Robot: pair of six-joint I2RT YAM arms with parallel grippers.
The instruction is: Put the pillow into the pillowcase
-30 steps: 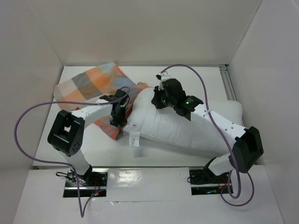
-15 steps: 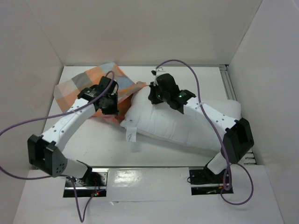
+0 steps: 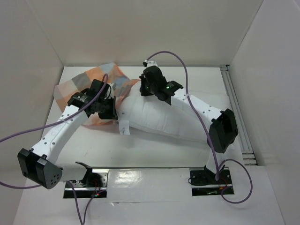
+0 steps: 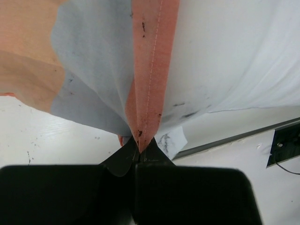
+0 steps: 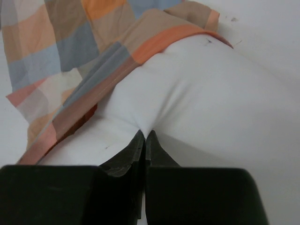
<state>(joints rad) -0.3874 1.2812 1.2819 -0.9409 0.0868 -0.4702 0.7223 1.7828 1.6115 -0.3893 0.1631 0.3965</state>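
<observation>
The left arm reaches diagonally from the near left corner. The left gripper (image 4: 139,147) is pinched shut on the orange hem of the pillowcase (image 3: 75,86). The right arm stretches across the pillow (image 3: 159,119), and the right gripper (image 5: 144,136) is clamped shut on a pinch of its white fabric. The pillow lies on the table (image 3: 154,152), with only its left end tucked inside the pillowcase's mouth.

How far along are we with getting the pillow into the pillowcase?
Early. Done: the orange hem of the pillowcase overlaps one end of the pillow. In hand: the left gripper is shut on that hem, and the right gripper pinches the pillow's cover. Left: most of the pillow lies outside it.
</observation>
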